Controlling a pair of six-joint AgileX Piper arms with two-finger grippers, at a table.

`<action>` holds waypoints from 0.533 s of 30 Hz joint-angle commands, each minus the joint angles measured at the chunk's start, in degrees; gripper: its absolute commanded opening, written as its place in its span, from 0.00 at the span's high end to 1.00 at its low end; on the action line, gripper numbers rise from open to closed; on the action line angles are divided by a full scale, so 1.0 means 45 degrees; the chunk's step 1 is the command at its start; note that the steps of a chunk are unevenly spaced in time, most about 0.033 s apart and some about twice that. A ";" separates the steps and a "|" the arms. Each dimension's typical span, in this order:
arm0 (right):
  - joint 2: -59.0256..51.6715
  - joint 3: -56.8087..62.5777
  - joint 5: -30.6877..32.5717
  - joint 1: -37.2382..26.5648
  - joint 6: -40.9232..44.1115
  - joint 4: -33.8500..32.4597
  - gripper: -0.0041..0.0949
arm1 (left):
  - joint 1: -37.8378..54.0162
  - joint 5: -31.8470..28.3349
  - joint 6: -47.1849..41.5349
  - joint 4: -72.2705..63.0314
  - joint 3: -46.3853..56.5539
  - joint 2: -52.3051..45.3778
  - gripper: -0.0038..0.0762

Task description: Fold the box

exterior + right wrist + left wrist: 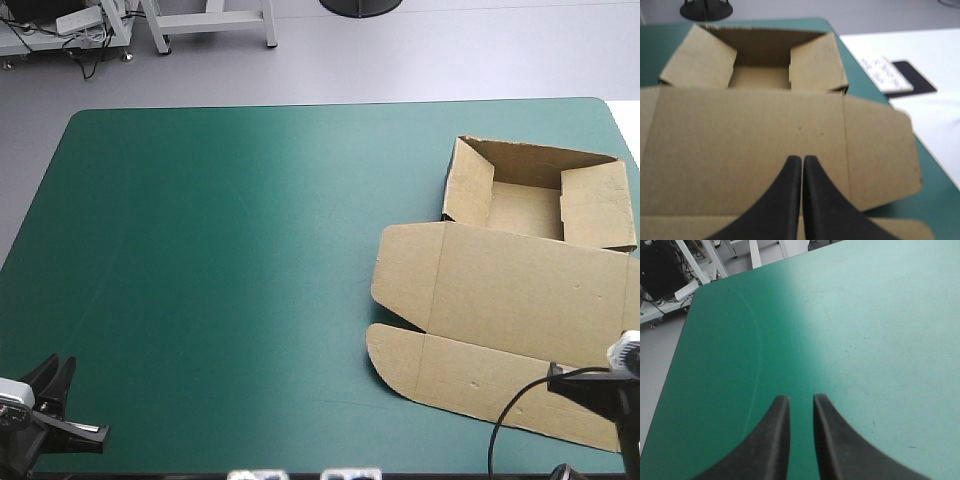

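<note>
The counter (220, 250) has a teal-green cover, seen from above and behind me. The brown box (500, 290) lies on the right half, from about 2 o'clock down to 5 o'clock, close to the right edge. It is half built. Its far part is an open tray (525, 210) at 2 o'clock, with four walls standing and the side walls tucked inward. Its lid (520, 290) lies flat on the cover at 4 o'clock, joined to the tray's near wall. A rounded side flap (405, 262) juts from the lid toward 9 o'clock, and a long front strip (470, 380) lies flat along the lid's near edge.

My right end effector (802, 159) is at 5 o'clock, over the near part of the lid and pointing toward the tray. Its black fingers are pressed together in one pointed arch, gripping nothing. The tips do not touch the board.

My left end effector (800, 399) is at 7 o'clock, near the counter's near left corner, well apart from the box. Its fingers are slightly spread, with a narrow strip of cover showing between them, and they pinch nothing.
</note>
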 commanded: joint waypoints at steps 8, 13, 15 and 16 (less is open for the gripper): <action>-0.0957 0.2718 -0.1663 0.3392 -0.0698 0.1391 0.96 | -0.0016 -0.0769 -0.0020 -0.0555 0.0814 -0.0192 0.81; -0.0957 0.2715 -0.1874 0.5800 -0.1307 0.0994 0.96 | -0.0016 -0.0769 0.0331 -0.1529 0.1847 -0.0939 0.81; -0.0957 0.2715 -0.2051 0.6430 -0.1307 0.0838 0.96 | -0.0016 -0.0796 0.0358 -0.1601 0.2027 -0.1350 0.82; -0.0957 0.2723 -0.2153 0.6598 -0.1198 0.0838 0.96 | -0.0016 -0.0831 0.0358 -0.1628 0.2003 -0.1500 0.82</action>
